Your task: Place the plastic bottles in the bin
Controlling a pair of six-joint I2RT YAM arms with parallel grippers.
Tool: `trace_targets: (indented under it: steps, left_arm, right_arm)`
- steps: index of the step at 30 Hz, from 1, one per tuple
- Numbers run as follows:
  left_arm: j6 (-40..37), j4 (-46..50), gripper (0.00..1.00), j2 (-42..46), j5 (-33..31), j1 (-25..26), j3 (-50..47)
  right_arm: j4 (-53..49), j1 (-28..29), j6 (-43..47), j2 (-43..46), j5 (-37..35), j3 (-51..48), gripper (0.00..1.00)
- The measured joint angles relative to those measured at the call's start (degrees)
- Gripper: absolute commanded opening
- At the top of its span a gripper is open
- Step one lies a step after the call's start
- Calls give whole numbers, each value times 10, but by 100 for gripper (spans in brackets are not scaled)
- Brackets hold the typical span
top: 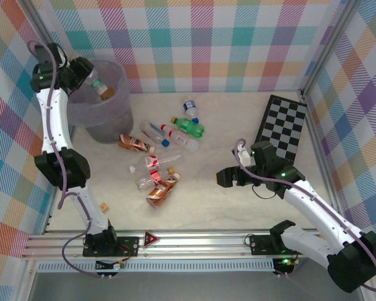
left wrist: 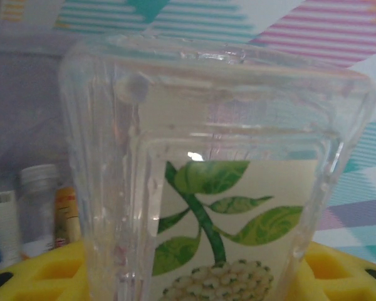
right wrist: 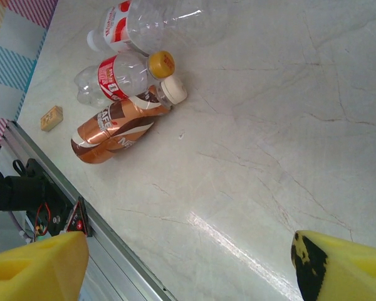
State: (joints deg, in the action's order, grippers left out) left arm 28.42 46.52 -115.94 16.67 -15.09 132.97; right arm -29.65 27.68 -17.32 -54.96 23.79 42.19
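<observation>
Left hand (top: 91, 76) grips a leaf-labelled clear bottle (left wrist: 219, 188), its near end cut off, over the bin (top: 103, 120) holding blurred bottles (left wrist: 37, 197); right hand (right wrist: 188, 266) gapes wide.

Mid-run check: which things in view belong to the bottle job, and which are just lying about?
Job:
- bin
- clear leaf-label bottle, gripped above the bin
- green bottle
- brown bottles
- red-labelled bottles
- blue-capped bottles

Lying about:
- checkerboard
- tan block
</observation>
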Motion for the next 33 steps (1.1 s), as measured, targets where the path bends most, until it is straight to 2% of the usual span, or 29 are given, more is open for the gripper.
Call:
trace_targets:
  steps: [5, 9, 13, 15, 16, 21, 25, 33]
  left_arm:
    - [-32, 48, 0, -27, -37, 0, -1]
    - [-52, 59, 9, -28, -55, 0, -17]
    - [-67, 59, 36, -28, -64, 0, -65]
    - [-71, 59, 56, -28, -66, 0, -87]
    - [-73, 59, 62, -28, -66, 0, -92]
    - [-86, 53, 84, -28, -67, 0, -94]
    - [-88, 49, 93, -28, -65, 0, -91]
    - [-94, 53, 95, -28, -66, 0, -56]
  right_arm:
    - [0, 0, -2, 11, -2, 0, 84]
    - [0, 0, -2, 11, -4, 0, 85]
    - [0, 0, -2, 11, -6, 0, 85]
    - [0, 0, -2, 11, -7, 0, 85]
    - [0, 0, -2, 11, -7, 0, 85]
    - [0, 0, -2, 11, -8, 0, 85]
    - [0, 0, -2, 11, -9, 0, 85]
    - [0, 0, -2, 11, -9, 0, 85]
